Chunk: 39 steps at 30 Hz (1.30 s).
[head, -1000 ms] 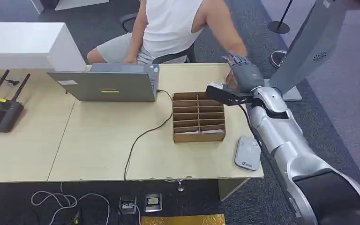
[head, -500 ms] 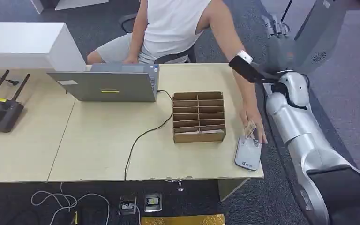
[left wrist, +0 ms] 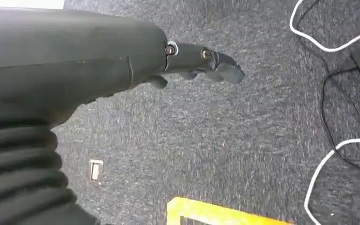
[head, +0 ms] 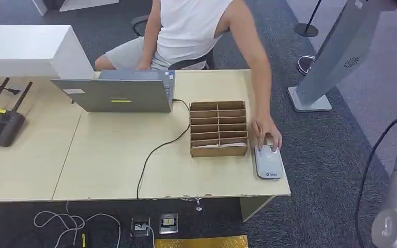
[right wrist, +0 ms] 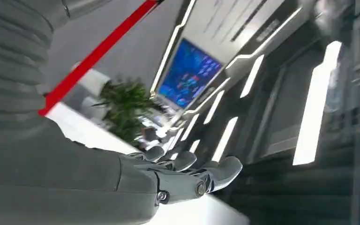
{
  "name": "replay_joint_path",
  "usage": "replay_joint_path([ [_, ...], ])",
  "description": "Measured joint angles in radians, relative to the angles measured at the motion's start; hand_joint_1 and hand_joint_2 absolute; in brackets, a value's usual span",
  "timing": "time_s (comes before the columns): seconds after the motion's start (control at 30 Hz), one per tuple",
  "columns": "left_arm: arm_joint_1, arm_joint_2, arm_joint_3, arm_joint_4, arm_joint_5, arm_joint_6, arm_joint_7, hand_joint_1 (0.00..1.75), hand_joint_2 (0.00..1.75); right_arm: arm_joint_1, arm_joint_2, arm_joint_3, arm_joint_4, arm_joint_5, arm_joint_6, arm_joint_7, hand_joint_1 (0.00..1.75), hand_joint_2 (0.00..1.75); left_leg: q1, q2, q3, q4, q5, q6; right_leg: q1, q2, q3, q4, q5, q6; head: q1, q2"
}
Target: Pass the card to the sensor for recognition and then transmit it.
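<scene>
Near the table's front right corner, a person's hand rests on the white card reader; I cannot make out the card. Both robot hands hold nothing: left robot hand loosely extended over carpet, right robot hand spread, raised away. The reader's logo is unreadable.
</scene>
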Motion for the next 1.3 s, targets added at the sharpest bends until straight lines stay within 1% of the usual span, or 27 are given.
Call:
replay_joint_path([
  [0.03,0.000,-0.001,0.000,0.000,0.004,0.000,-0.001,0.00,0.00,0.024,-0.017,-0.046,0.002,-0.021,0.000,0.011,0.00,1.75,0.001,-0.001,0.000,0.000,0.000,0.000,0.001,-0.001,0.001,0.000,0.000,0.000,0.000,0.000],
  [0.07,0.001,-0.003,0.001,0.000,0.008,0.001,-0.003,0.00,0.00,0.052,-0.034,-0.087,0.007,-0.048,0.000,0.006,0.00,1.75,0.001,-0.004,-0.001,0.000,-0.001,0.001,0.001,-0.003,0.002,0.000,-0.001,0.001,0.001,0.000],
  [0.1,0.003,-0.004,0.002,0.000,0.011,0.001,-0.003,0.00,0.00,0.082,-0.056,-0.143,0.024,-0.088,0.000,-0.016,0.00,1.75,0.001,-0.006,-0.001,0.000,-0.001,0.001,0.001,-0.005,0.003,0.000,-0.001,0.001,0.001,0.000],
  [0.17,0.011,-0.006,0.005,0.000,0.013,0.002,-0.003,0.00,0.00,0.130,-0.081,-0.227,0.058,-0.110,0.001,-0.048,0.00,1.75,0.000,-0.003,-0.002,0.000,-0.001,0.002,0.000,-0.002,0.001,0.000,-0.001,0.001,0.000,0.000],
  [0.2,0.012,-0.006,0.008,0.000,0.014,0.004,-0.003,0.00,0.00,0.148,-0.091,-0.265,0.073,-0.098,0.001,-0.037,0.00,1.75,0.000,0.001,-0.002,0.000,-0.002,0.001,0.000,0.001,0.000,0.000,-0.001,0.001,0.000,0.000],
  [0.27,0.010,-0.006,0.008,0.000,0.016,0.006,-0.003,0.00,0.00,0.176,-0.107,-0.334,0.104,-0.060,0.001,0.023,0.00,1.75,0.000,0.004,-0.001,0.000,-0.003,0.001,0.000,0.005,-0.001,0.000,-0.001,0.001,0.000,0.000],
  [0.33,0.007,-0.007,0.010,0.000,0.017,0.006,-0.003,0.00,0.00,0.220,-0.121,-0.405,0.143,-0.031,0.001,0.069,0.00,1.75,0.001,0.004,0.001,0.000,-0.004,0.001,0.001,0.004,0.000,0.000,-0.002,0.000,0.000,0.000],
  [0.37,0.007,-0.010,0.011,0.000,0.017,0.006,-0.003,0.00,0.00,0.252,-0.130,-0.460,0.179,-0.010,0.001,0.093,0.00,1.75,0.002,0.003,0.000,0.000,-0.004,0.001,0.002,0.004,0.001,0.000,-0.002,0.000,0.001,0.000],
  [0.47,0.010,-0.011,0.018,0.000,0.017,0.006,-0.003,0.00,0.00,0.347,-0.130,-0.572,0.275,0.012,0.002,0.148,0.00,1.75,0.002,0.002,0.000,-0.001,-0.006,0.000,0.002,0.003,0.001,0.000,-0.003,0.000,0.000,0.000],
  [0.53,0.010,-0.010,0.020,0.000,0.017,0.005,-0.003,0.00,0.00,0.403,-0.122,-0.620,0.334,0.010,0.005,0.164,0.00,1.75,0.002,0.004,0.000,-0.001,-0.006,0.000,0.002,0.005,0.001,0.000,-0.003,0.000,0.000,0.000],
  [0.6,0.007,-0.011,0.024,0.000,0.017,0.006,-0.003,0.00,0.00,0.437,-0.109,-0.658,0.383,0.009,0.014,0.161,0.00,1.75,0.002,0.005,0.000,-0.001,-0.006,0.000,0.002,0.005,0.001,0.001,-0.003,0.000,0.000,0.000],
  [0.73,0.005,-0.015,0.026,0.000,0.014,0.014,-0.003,0.00,0.00,0.454,-0.095,-0.699,0.447,0.003,0.060,0.097,0.00,1.75,0.002,0.005,0.000,-0.001,-0.006,0.000,0.002,0.005,0.002,0.001,-0.003,0.000,0.000,0.000],
  [0.83,0.005,-0.015,0.027,0.000,0.010,0.014,-0.003,0.00,0.00,0.429,-0.093,-0.704,0.470,-0.018,0.144,0.047,0.00,1.75,0.001,0.005,-0.001,-0.002,-0.005,0.000,0.001,0.005,0.003,0.002,-0.003,0.000,0.000,0.000],
  [0.9,0.002,-0.014,0.027,0.000,0.003,0.008,-0.003,0.00,0.00,0.398,-0.092,-0.694,0.475,-0.033,0.225,0.011,0.00,1.75,0.001,0.004,-0.001,-0.002,-0.005,0.000,0.000,0.005,0.004,0.002,-0.002,0.001,0.000,0.000],
  [0.93,0.000,-0.014,0.027,0.000,0.001,0.006,-0.003,0.00,0.00,0.380,-0.090,-0.678,0.473,-0.051,0.279,-0.004,0.00,1.75,0.000,0.004,-0.001,-0.002,-0.004,0.001,0.000,0.004,0.005,0.002,-0.002,0.001,0.000,0.000],
  [0.97,-0.003,-0.014,0.027,0.000,-0.004,0.003,-0.005,0.00,0.00,0.368,-0.087,-0.646,0.459,-0.080,0.321,0.007,0.00,1.75,0.000,0.004,0.000,-0.001,-0.003,0.002,0.000,0.004,0.005,0.002,-0.002,0.001,0.000,0.000],
  [1.0,-0.007,-0.014,0.026,0.000,-0.007,0.001,-0.006,0.00,0.00,0.364,-0.085,-0.601,0.426,-0.120,0.338,0.040,0.00,1.75,0.000,0.001,0.000,-0.001,-0.002,0.003,0.000,0.001,0.006,0.002,-0.002,0.001,0.000,0.000],
  [1.03,-0.009,-0.014,0.026,0.000,-0.009,-0.001,-0.008,0.00,0.00,0.366,-0.081,-0.554,0.383,-0.161,0.344,0.093,0.00,1.75,-0.001,-0.002,0.000,-0.001,-0.001,0.004,-0.001,-0.003,0.006,0.002,-0.002,0.001,0.001,0.000],
  [1.1,-0.010,-0.012,0.026,0.000,-0.011,-0.001,-0.009,0.00,0.00,0.368,-0.075,-0.452,0.274,-0.234,0.343,0.198,0.00,1.75,-0.002,-0.003,-0.001,-0.001,0.000,0.005,-0.002,-0.004,0.006,0.002,-0.002,0.001,0.000,0.000],
  [1.13,-0.009,-0.010,0.026,0.000,-0.012,-0.001,-0.009,0.00,0.00,0.369,-0.072,-0.410,0.226,-0.248,0.340,0.230,0.00,1.75,-0.002,-0.003,-0.001,-0.001,0.000,0.005,-0.002,-0.003,0.006,0.002,-0.002,0.001,0.001,0.000],
  [1.2,-0.011,-0.009,0.026,0.000,-0.012,-0.001,-0.011,0.00,0.00,0.374,-0.068,-0.326,0.137,-0.261,0.336,0.260,0.00,1.75,-0.002,-0.001,-0.001,-0.001,0.000,0.005,-0.002,-0.002,0.006,0.002,-0.002,0.001,0.000,0.000],
  [1.3,-0.012,-0.009,0.026,0.000,-0.015,-0.003,-0.014,0.00,0.00,0.379,-0.056,-0.214,0.015,-0.257,0.339,0.280,0.00,1.75,-0.002,-0.001,0.000,-0.001,0.000,0.005,-0.002,-0.002,0.006,0.002,-0.002,0.001,0.000,0.000],
])
